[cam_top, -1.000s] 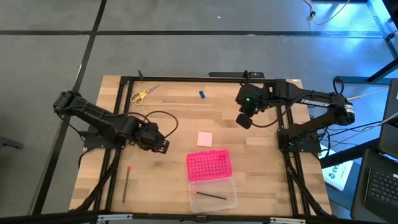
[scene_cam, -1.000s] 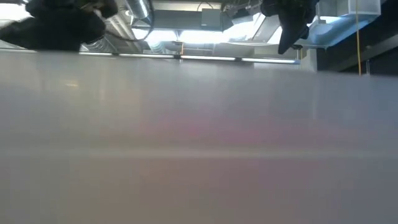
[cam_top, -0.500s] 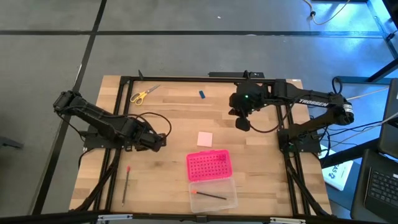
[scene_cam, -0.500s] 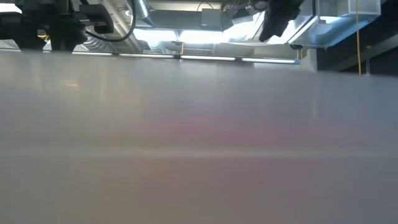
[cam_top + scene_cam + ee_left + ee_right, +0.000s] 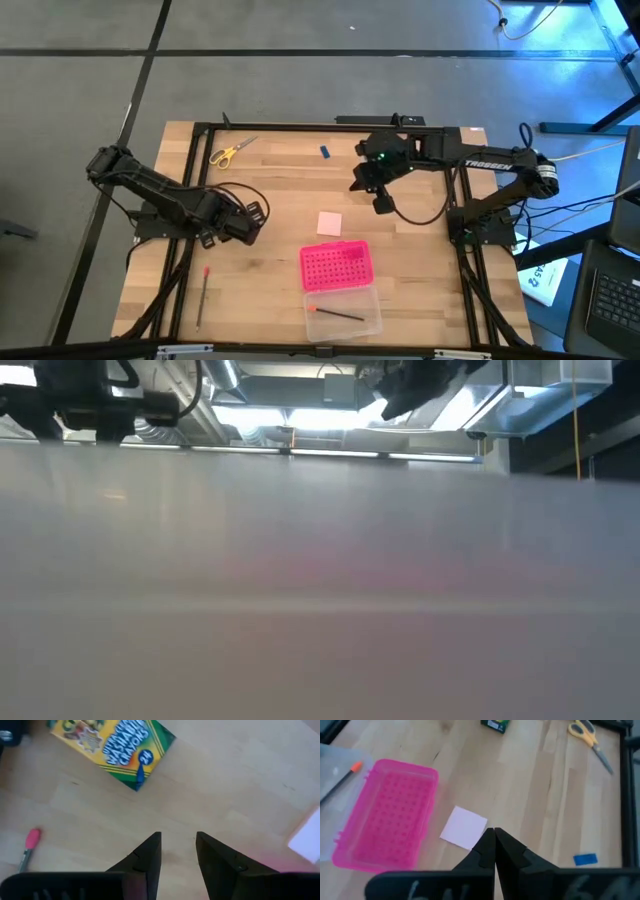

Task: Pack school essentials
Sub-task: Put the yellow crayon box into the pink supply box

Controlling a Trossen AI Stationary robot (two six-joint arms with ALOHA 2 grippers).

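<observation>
While left gripper (image 5: 177, 847) hovers parted, empty, near crayon box (image 5: 111, 746), right gripper (image 5: 494, 845) hangs clenched, empty, above pink pad (image 5: 464, 827).

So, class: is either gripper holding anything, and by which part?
Nothing is held. The left gripper is open and empty; the right gripper is shut on nothing.

— Where did the pad (image 5: 329, 223) lie?
— Mid-table, just behind the box (image 5: 337, 266); the scissors (image 5: 230, 152) sat far back left; a pen (image 5: 335, 313) lay in the box's front half.
</observation>
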